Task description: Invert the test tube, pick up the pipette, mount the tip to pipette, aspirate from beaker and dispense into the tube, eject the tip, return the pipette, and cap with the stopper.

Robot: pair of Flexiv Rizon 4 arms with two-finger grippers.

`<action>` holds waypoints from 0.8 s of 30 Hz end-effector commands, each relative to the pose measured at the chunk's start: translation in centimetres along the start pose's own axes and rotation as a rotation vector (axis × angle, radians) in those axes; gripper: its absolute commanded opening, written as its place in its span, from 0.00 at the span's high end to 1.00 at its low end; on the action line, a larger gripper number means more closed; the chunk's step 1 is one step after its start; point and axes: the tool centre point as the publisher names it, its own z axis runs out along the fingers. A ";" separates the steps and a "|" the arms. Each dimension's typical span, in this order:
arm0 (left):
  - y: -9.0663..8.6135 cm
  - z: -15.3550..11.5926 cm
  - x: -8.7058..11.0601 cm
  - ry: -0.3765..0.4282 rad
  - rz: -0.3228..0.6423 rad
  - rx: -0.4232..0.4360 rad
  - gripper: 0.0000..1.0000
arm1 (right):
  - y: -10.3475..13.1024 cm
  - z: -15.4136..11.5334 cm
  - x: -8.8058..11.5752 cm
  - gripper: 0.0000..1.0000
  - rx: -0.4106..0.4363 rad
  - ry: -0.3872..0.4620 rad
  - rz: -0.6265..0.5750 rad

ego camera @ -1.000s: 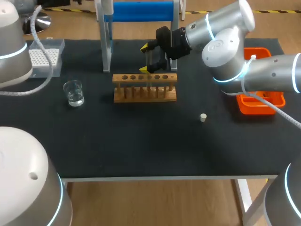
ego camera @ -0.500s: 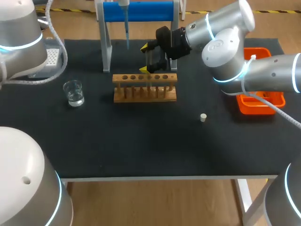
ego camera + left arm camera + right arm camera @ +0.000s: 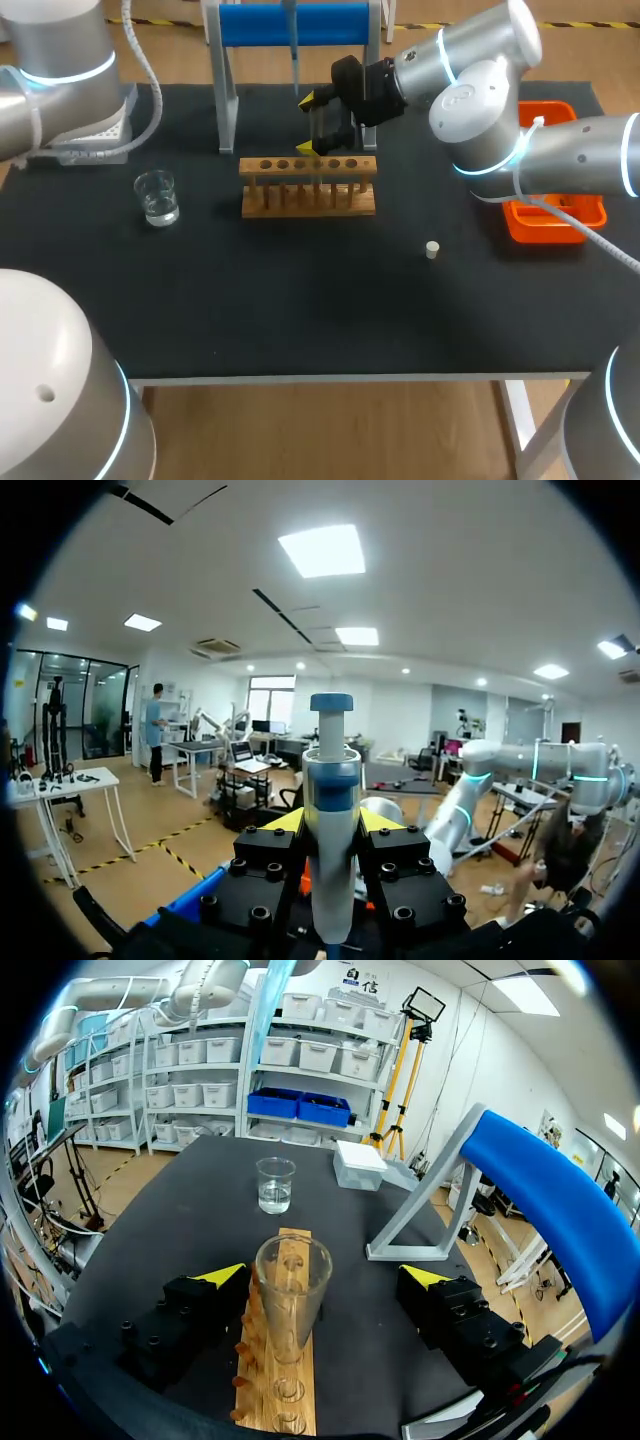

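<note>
**Pipette gripped aloft, test tube free between wide fingers**

In the left wrist view the left pincer (image 3: 331,822) is clamped on a white pipette with a blue band and blue plunger cap (image 3: 331,780). Its black finger blocks press the barrel from both sides, and the yellow tips show just behind it. The pipette stands upright across the fingers. In the head view the left arm (image 3: 60,60) fills the upper left corner. Only the pipette's thin lower end shows there, hanging at the top centre in front of the blue-topped grey stand (image 3: 340,25).

The right arm (image 3: 480,100) comes in from the upper right. The right pincer (image 3: 310,124) sits just behind the wooden tube rack (image 3: 308,186), in the upper centre of the black worktop (image 3: 300,300). In the right wrist view its fingers are spread wide. A clear glass test tube (image 3: 291,1285) stands between them, mouth open towards the camera, with a gap on each side so that neither finger touches it. The tube rises over the rack under the pincer; how deep it sits cannot be told.

A small glass beaker of clear liquid (image 3: 156,197) stands left of the rack, apart from it. A small white stopper (image 3: 432,249) lies to the rack's lower right. An orange tray (image 3: 560,225) sits at the right edge, partly behind the right arm. A white tip box (image 3: 110,135) at upper left is mostly hidden by the left arm.
</note>
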 end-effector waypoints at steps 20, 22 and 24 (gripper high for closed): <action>1.4 1.8 -1.1 0.044 -0.022 0.020 1.00 | 0.0 -0.1 -0.1 0.00 0.003 0.004 0.000; 1.4 1.9 -1.1 0.047 -0.022 0.022 1.00 | 0.0 -0.1 -0.1 0.00 0.003 0.004 0.000; 1.4 2.1 -1.1 0.052 -0.021 0.024 1.00 | 0.0 -0.1 -0.1 0.00 0.003 0.004 0.000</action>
